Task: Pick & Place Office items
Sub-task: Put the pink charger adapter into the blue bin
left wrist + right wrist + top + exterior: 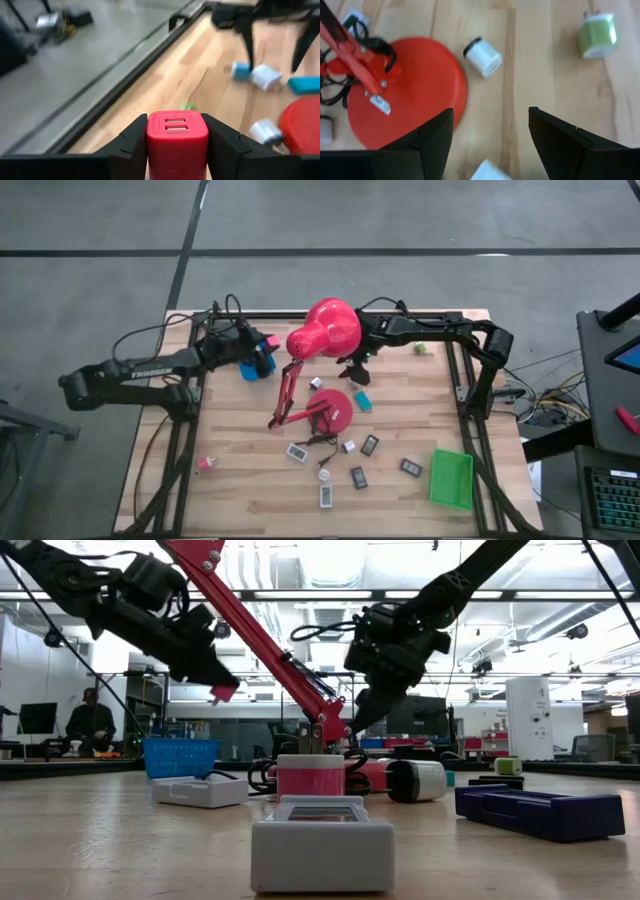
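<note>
The landmark is the red desk lamp [322,330], whose round base [333,408] sits mid-counter.

Well left of the lamp's base, near the counter's [240,470] front-left edge, a small pink piece [204,465] lies alone. Left of the lamp's shade, the left gripper [266,345] hangs above a blue basket [254,367]; its jaws are clamped on a pink charger block [177,142], which the left wrist view shows squeezed between the two dark fingers [131,145], two slots facing out. In the low view the same block [222,693] shows as a pink tip held clear of the counter.

Just in front of the lamp's base lie a white flat rectangle [298,452], a small white round piece [325,475], another white flat piece [326,495] and a dark flat rectangle [358,477], with a tangle of cable beside the base.

Right under the shade, the right gripper [352,372] hovers just behind and to the right of the lamp's base, jaws open and empty. Its wrist view shows wood and a white block's corner between the fingers [436,140], a white cube charger [483,56] beside the base, and a green cube charger [596,34] farther off. The lamp's arm and shade crowd this gripper closely.

Just right of the base lies a teal block [362,400]; farther right are two dark rectangles [370,445] [411,467], then a green tray [451,478] near the front-right corner.
</note>
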Motion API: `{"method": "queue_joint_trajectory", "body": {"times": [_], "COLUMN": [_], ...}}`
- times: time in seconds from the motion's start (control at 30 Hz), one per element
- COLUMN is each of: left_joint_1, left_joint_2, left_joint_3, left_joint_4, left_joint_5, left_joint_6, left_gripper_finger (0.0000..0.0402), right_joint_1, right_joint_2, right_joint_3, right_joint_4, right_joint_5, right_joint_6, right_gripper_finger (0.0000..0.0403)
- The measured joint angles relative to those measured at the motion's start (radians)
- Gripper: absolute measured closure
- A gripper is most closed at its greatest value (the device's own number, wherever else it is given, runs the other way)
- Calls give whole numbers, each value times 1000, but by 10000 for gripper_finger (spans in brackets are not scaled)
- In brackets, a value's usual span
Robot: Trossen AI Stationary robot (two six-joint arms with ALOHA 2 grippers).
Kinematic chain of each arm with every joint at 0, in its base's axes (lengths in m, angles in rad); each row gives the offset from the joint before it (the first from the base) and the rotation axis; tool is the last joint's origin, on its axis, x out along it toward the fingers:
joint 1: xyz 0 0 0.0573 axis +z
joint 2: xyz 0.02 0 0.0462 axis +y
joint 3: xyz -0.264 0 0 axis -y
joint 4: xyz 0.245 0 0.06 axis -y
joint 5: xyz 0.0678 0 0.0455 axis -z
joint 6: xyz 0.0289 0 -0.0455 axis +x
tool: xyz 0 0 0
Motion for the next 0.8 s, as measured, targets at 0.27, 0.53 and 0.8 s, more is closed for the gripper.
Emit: {"method": "queue_joint_trajectory", "body": {"times": [0.27, 0.53, 0.8], "left_joint_1": [1, 2, 8], "left_joint_2": [33, 114, 221], "left_joint_3": [11, 10, 10], "left_joint_4": [-130, -166, -152], "left_joint_5": [-113, -133, -151], "left_joint_6": [-34, -41, -44], "left_gripper_finger": [256, 256, 256], "right_joint_1": [0, 8, 67], "right_joint_2": [-5, -13, -123], "right_joint_3": [-18, -21, -74], "right_joint_4": [-79, -197, -238], "right_joint_5": [26, 57, 97], "right_joint_6": [0, 17, 108], "right_gripper_finger": [161, 161, 161]}}
